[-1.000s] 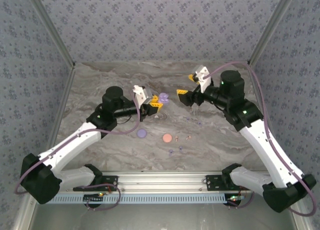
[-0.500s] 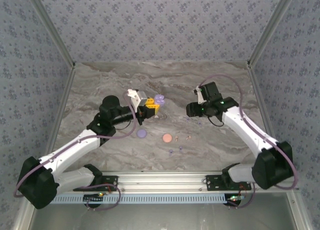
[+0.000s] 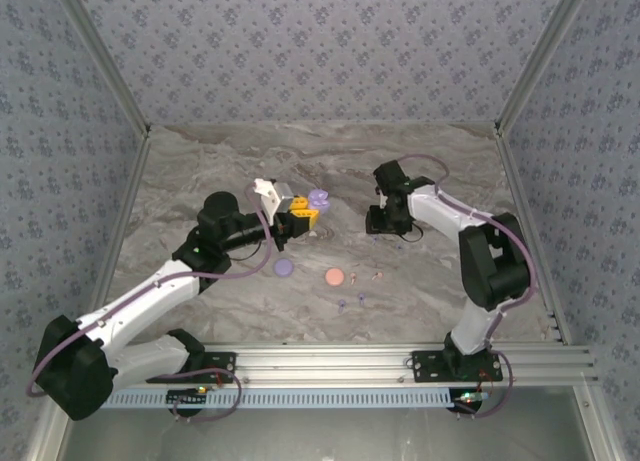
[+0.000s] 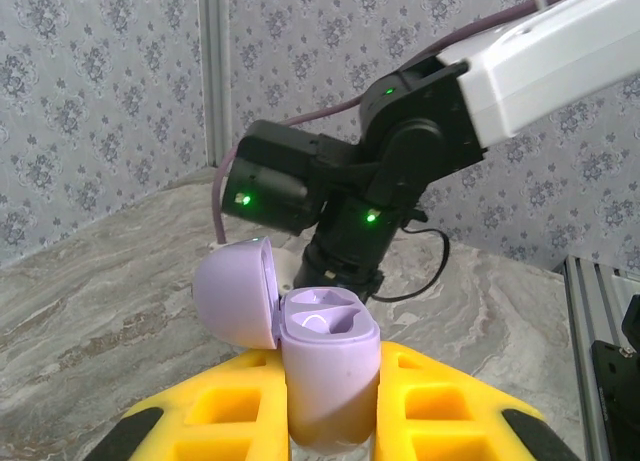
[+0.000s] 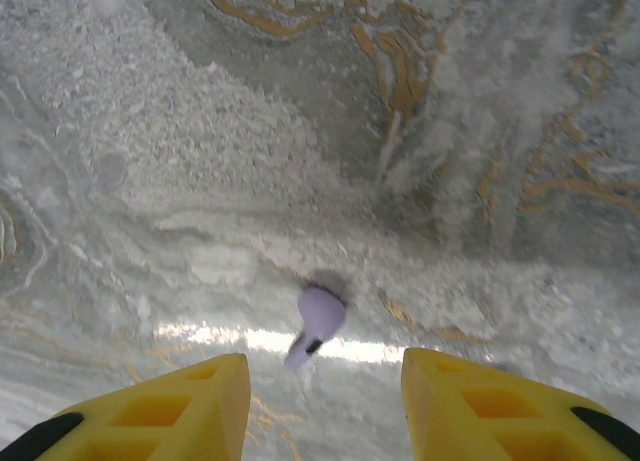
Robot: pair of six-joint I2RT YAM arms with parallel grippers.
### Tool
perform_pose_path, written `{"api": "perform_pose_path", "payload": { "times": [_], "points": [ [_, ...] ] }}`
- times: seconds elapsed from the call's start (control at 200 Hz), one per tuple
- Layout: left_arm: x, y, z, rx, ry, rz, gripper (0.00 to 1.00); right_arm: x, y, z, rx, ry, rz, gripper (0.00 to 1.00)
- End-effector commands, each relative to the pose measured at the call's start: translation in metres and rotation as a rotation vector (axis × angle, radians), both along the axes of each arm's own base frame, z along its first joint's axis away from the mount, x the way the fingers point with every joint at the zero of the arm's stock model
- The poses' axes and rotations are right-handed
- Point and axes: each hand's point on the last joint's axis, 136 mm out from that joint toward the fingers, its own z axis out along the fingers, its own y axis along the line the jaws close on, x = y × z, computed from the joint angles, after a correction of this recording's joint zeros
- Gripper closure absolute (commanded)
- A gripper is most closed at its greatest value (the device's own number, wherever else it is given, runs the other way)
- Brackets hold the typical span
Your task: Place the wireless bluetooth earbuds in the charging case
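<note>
**Holding the case open on the left, straddling an earbud on the right**

On the left, the left gripper (image 3: 300, 219) had its yellow jaws clamped narrow on the small lilac plastic charging case (image 4: 325, 371). The case stood upright, with its rounded lid (image 4: 235, 291) hinged open to one side and both wells showing empty. Nearer the bases, a flat lilac disc (image 3: 283, 267) and a round pink puck (image 3: 334, 277) lay on the grey marbled table (image 3: 200, 161), well apart from either gripper.

On the right, the right gripper (image 5: 325, 376) pointed down at the table with its jaws partly open and nothing in them. The tiny lilac stemmed earbud (image 5: 318, 316) lay flat on the marble just ahead of the gap, about midway between the two yellow fingers (image 5: 200, 401) and touching neither. Its bulb pointed away from the gripper, and its stem angled back and slightly toward the left-hand finger. The long axis therefore ran roughly along the gap rather than across it. To my eye the right arm was far the nearer, and a short reach forward would put the pads on the earbud's narrow sides.
</note>
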Motion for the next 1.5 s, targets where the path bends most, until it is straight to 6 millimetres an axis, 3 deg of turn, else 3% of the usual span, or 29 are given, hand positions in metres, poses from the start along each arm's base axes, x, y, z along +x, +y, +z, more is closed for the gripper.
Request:
{"api": "perform_pose_path", "payload": {
  "times": [0.0,0.25,0.61,0.805,1.499],
  "points": [
    [-0.005,0.002,0.015,-0.025,-0.037,-0.004,1.00,0.008,0.003,-0.004,-0.004,0.025,-0.025,0.54],
    [-0.006,0.003,0.015,-0.019,-0.035,0.001,1.00,0.008,0.006,-0.026,-0.023,0.079,-0.027,0.56],
    [-0.005,0.003,0.012,-0.011,-0.025,0.005,1.00,-0.001,0.011,-0.042,-0.045,0.130,-0.003,0.64],
    [-0.005,0.003,0.012,-0.009,-0.024,0.005,1.00,-0.004,0.014,-0.045,-0.047,0.155,0.011,0.69],
    [-0.004,0.003,0.012,0.002,-0.023,0.003,1.00,-0.015,0.011,-0.043,-0.138,0.170,0.050,0.70]
  ]
}}
